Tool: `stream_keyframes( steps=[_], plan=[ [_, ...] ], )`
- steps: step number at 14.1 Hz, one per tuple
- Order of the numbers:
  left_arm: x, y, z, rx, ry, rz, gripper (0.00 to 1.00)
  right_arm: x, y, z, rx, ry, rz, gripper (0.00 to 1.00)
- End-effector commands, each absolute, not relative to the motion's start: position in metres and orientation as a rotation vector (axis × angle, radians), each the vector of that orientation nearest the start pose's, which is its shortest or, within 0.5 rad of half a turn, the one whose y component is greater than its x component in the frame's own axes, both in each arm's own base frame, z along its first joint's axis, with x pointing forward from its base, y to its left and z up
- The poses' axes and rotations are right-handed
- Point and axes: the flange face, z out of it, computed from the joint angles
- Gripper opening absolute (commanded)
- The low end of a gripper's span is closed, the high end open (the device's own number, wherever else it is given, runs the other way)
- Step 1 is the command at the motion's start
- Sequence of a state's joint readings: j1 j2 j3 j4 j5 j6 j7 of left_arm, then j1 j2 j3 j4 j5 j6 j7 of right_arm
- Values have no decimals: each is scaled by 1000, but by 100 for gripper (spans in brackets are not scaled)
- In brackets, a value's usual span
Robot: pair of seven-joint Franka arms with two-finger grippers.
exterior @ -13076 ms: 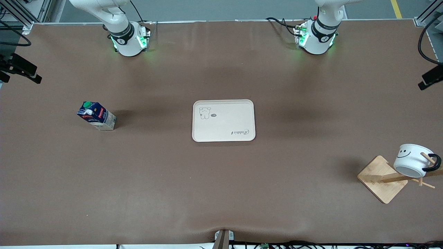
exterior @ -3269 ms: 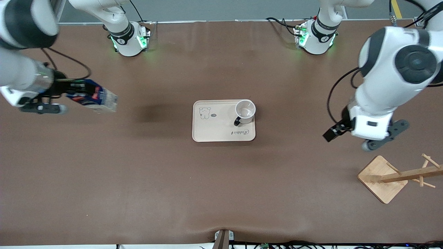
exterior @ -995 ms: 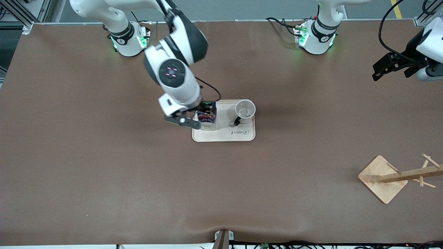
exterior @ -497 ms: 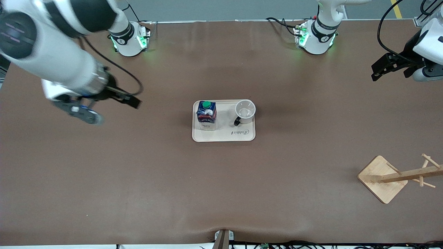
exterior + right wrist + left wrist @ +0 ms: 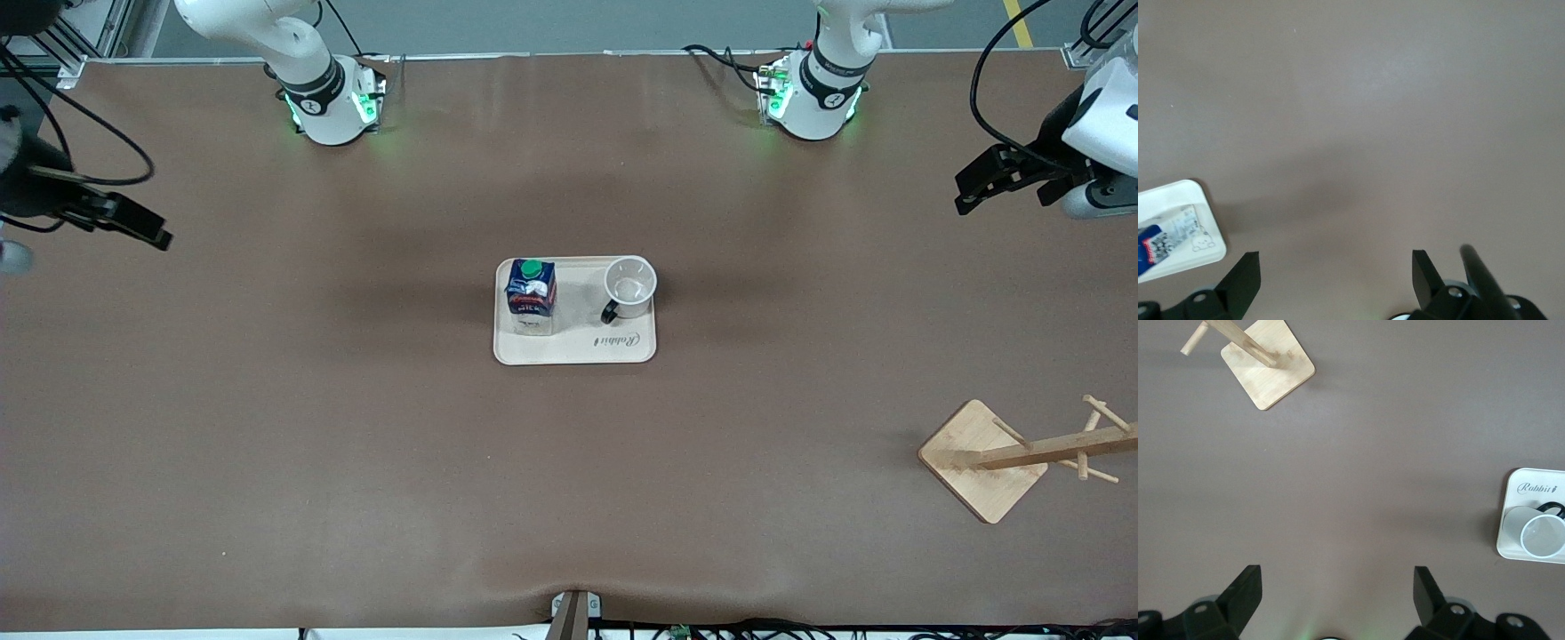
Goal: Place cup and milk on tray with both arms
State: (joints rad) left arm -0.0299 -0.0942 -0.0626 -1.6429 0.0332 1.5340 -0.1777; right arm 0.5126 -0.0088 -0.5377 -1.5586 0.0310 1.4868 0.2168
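Tray: in my left wrist view only two corners show, the rest cut by the picture's edge. In my right wrist view again only two corners, the remainder out of frame.

Milk: right wrist view catches just a slice of the carton on the tray; the cap is not visible there.

Cup: partly cut by the edge in the left wrist view; the face on its side cannot be seen.

Wooden rack: its post runs off the front view's edge.

My right claw: its arm mostly out of frame, well apart from the tray.

Tray lettering: small but legible in the front view.
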Motion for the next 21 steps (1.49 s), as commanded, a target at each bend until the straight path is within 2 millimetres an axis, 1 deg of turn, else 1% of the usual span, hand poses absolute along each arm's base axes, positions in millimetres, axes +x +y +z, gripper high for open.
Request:
stream_keyframes(
  steps=[1,2,3,4,5,6,7,8,9,10,11,12,21],
  plan=[
    [522,-46,643,-3080,-111,17,100,524,-55,633,-3075,221,31,100],
    [522,-49,645,-3081,-106,12,100,528,-64,639,-3083,154,5,100],
    [524,-50,643,-3081,-103,17,100,534,-77,646,-3097,70,-27,100],
    [524,-50,643,-3081,-101,17,100,542,-92,647,-3115,20,-37,100],
    [524,-50,641,-3080,-101,28,100,548,-97,657,-3102,32,-73,100],
    [523,-49,642,-3080,-101,28,100,548,-93,658,-3079,29,-69,100],
    [523,-50,642,-3078,-99,28,100,550,-83,657,-3067,40,-67,100],
    [523,-51,642,-3078,-97,30,100,549,-71,658,-3062,81,-47,100],
    [522,-51,642,-3078,-97,35,100,546,-50,655,-3057,73,21,100],
    [522,-50,644,-3078,-100,33,100,543,-37,655,-3053,58,48,100],
    [521,-50,643,-3077,-100,42,100,544,-29,655,-3053,85,53,100],
    [522,-49,644,-3079,-100,40,100,544,-29,654,-3055,121,62,100],
    [521,-49,643,-3078,-100,45,100,543,-33,651,-3072,128,75,100]
  ],
)
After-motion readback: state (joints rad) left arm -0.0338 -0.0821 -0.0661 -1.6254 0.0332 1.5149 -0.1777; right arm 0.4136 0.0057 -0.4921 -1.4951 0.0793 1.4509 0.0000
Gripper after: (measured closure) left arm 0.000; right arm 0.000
